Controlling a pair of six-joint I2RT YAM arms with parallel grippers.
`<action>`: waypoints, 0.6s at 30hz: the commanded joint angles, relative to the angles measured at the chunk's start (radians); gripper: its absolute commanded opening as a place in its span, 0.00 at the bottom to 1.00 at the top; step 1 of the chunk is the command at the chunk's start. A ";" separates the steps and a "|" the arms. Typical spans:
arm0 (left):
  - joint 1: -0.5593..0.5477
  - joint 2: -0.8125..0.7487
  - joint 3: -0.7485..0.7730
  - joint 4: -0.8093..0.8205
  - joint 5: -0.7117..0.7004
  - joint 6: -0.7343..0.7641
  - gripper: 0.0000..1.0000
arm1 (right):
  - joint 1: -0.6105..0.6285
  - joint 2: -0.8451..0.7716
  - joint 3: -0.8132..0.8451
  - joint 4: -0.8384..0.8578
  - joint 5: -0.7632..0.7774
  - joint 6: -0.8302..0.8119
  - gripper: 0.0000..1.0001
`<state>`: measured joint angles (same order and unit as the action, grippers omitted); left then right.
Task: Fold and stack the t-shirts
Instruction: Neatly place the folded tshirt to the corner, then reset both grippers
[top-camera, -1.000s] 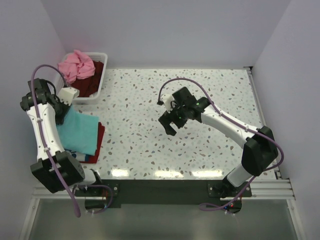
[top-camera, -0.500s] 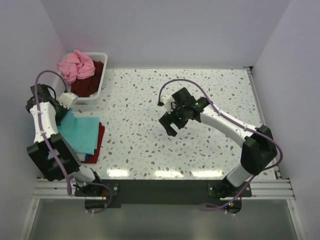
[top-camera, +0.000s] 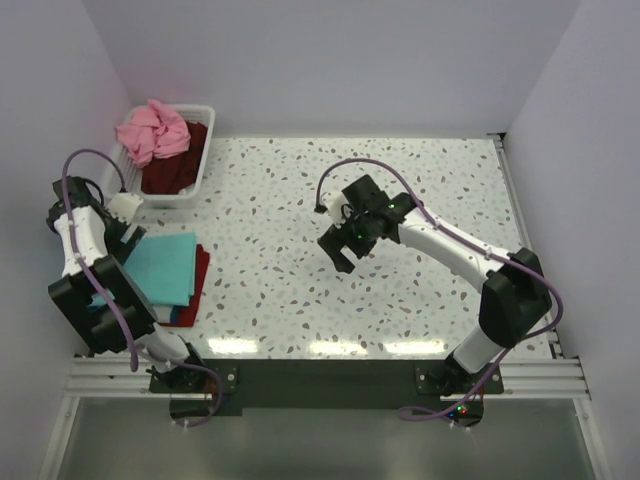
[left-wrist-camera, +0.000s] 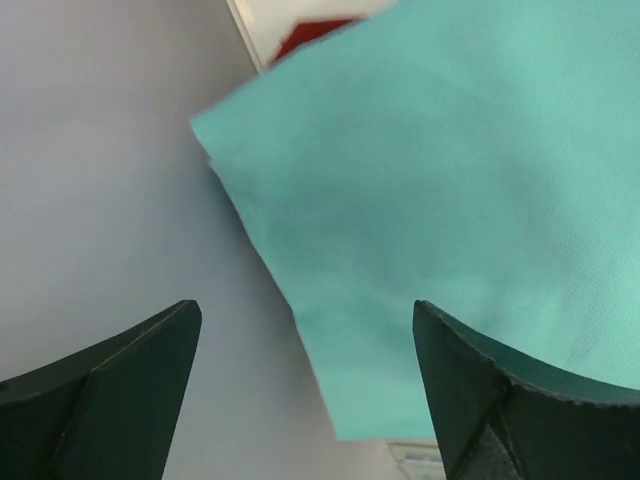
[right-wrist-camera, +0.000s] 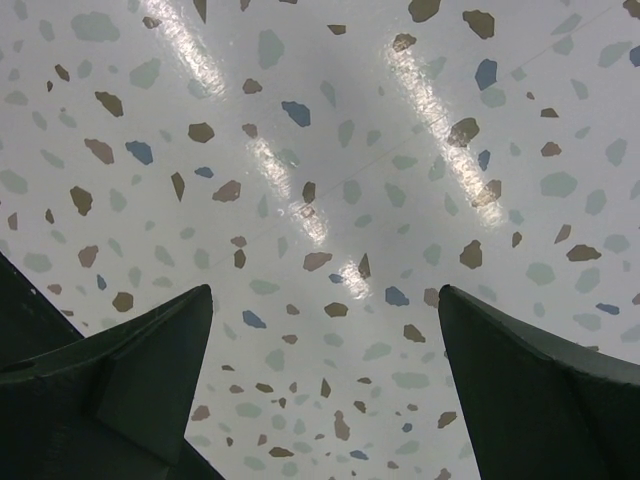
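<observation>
I work in a lab test cell: plain pale walls box in a speckled table, my left arm and right arm are bolted to a metal rail at its near edge, purple cables looping bare.

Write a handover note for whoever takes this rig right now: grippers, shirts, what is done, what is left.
Left gripper: open, empty, at the left edge of the teal shirt.
Right gripper: open, empty, above bare table.
Stack, left side: teal shirt folded on top, red shirt under it, blue shirt peeking out at the near edge.
Basket: pink shirt and maroon shirt, both crumpled.
Done: three shirts seem stacked.
Left: fold and stack the two in the basket.
</observation>
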<state>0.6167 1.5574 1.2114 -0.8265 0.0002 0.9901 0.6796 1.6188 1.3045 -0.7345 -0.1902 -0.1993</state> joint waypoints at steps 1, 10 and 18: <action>-0.082 -0.002 0.135 -0.080 0.093 -0.052 0.97 | -0.005 -0.003 0.064 -0.025 0.058 -0.044 0.99; -0.515 0.016 0.466 -0.097 0.188 -0.394 1.00 | -0.250 -0.085 0.096 -0.009 0.014 -0.058 0.99; -0.797 0.151 0.610 0.120 0.250 -0.688 1.00 | -0.478 -0.137 0.082 0.036 -0.080 0.015 0.99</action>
<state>-0.1013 1.6699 1.8164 -0.8249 0.2096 0.4778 0.2527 1.5272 1.3735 -0.7361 -0.2020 -0.2298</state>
